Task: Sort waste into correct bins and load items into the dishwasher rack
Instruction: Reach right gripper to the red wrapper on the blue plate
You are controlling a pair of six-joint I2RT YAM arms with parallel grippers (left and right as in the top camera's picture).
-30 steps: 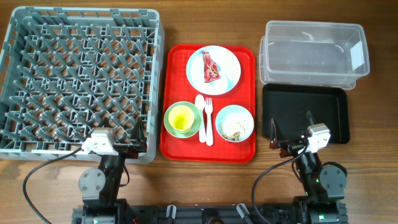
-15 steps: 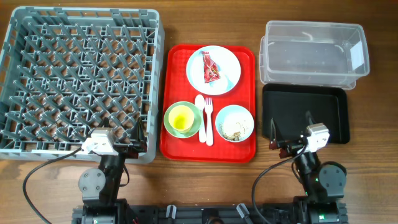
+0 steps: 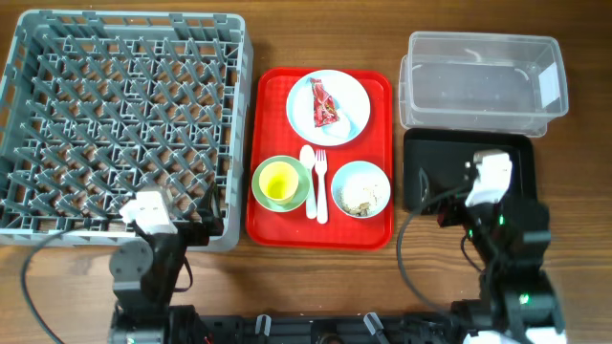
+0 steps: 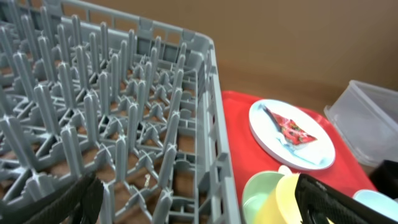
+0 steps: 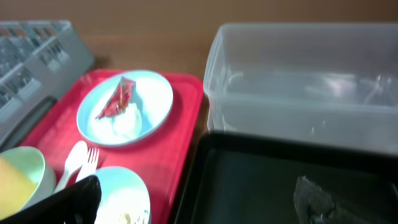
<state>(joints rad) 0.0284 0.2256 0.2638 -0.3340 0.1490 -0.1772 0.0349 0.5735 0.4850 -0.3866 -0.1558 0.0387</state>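
The grey dishwasher rack (image 3: 124, 124) fills the left side and also shows in the left wrist view (image 4: 112, 124). A red-and-white wrapper (image 3: 322, 105) lies on the white plate (image 3: 349, 113). A yellow-green cup (image 3: 278, 182) sits in the pale green bowl (image 3: 298, 196). The white spoon (image 3: 309, 172) and fork (image 3: 320, 182) lie beside it. Whitish scraps (image 3: 359, 199) sit in the pale blue bowl (image 3: 373, 177). The clear tub (image 3: 483, 81) stands behind the black tray (image 3: 516, 205). My left gripper (image 3: 188, 205) is open and empty at the rack's near right corner. My right gripper (image 3: 449, 183) is open and empty over the black tray.
The dishes all rest on a red serving tray (image 3: 271, 115) between the rack and the bins. The right wrist view shows the plate (image 5: 146, 99), the clear tub (image 5: 305, 81) and the black tray (image 5: 261, 180). Bare wooden table lies along the front edge.
My right arm has risen and moved away from the front edge, out over the black tray. My left arm has turned slightly. No object has moved.
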